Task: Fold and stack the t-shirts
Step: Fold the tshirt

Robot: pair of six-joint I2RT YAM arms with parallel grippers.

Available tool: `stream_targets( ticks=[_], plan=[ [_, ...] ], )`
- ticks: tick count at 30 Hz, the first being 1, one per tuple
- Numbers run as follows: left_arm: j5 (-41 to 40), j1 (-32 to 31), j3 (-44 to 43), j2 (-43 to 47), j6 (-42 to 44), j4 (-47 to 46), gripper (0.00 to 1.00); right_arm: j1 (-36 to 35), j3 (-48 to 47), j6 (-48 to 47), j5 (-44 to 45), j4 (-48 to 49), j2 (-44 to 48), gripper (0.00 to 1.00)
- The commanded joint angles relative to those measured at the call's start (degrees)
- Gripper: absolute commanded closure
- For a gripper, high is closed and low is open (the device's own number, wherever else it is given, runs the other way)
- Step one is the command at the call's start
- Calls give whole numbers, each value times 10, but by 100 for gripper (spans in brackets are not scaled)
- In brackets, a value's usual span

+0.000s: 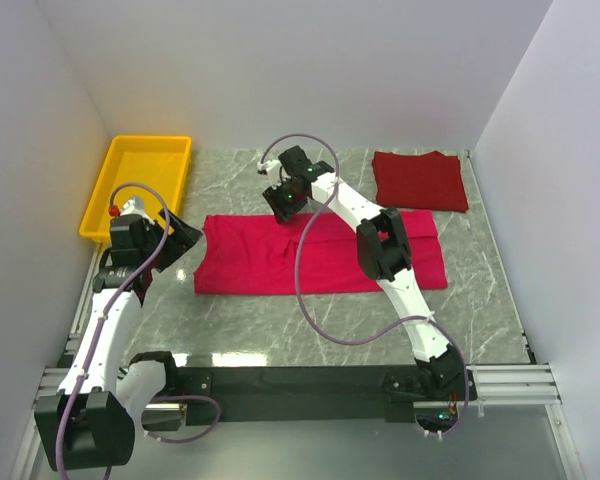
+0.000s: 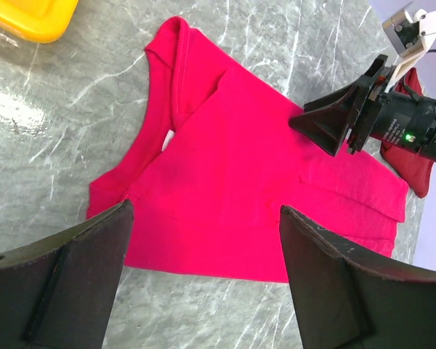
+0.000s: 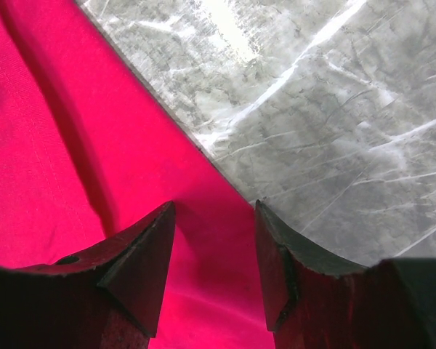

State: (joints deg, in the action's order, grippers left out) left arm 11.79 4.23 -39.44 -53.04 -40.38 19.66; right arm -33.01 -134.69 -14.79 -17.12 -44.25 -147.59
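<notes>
Pink shirt point(image 1: 320, 255) mid-frame, a long strip on desk point(image 1: 270, 325); maroon shirt point(image 1: 418, 180) folded, upper right. Left pincer point(image 2: 205, 211) wide at pink's left end. Right pincer point(image 3: 214, 207) half-spread over its top edge, empty. Next, likely: grasp, fold crosswise.

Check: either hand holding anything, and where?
Nothing held. Left hand hangs open near the pink shirt; right hand sits open at its far edge.
</notes>
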Motion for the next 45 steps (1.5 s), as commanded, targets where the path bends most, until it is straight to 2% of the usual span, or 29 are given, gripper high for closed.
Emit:
stream_targets(
  ticks=[1, 10, 14, 23, 36, 45],
  plan=[
    [10, 2, 3, 14, -9, -3, 14, -4, -22, 5, 5, 3, -11, 45],
    [17, 3, 9, 14, -17, -11, 14, -18, 13, -24, 9, 1, 1, 57],
    [19, 3, 12, 15, -22, -13, 14, -19, 6, -17, 10, 2, -2, 74],
    [19, 2, 12, 20, -22, -3, 14, -18, -3, 17, 17, 17, -3, 100],
    [24, 3, 21, 14, -26, -8, 15, 10, -23, 113, 52, 54, -9, 100],
    [29, 3, 30, 11, -35, -18, 14, 29, -36, 184, 126, 78, -13, 100]
  ],
)
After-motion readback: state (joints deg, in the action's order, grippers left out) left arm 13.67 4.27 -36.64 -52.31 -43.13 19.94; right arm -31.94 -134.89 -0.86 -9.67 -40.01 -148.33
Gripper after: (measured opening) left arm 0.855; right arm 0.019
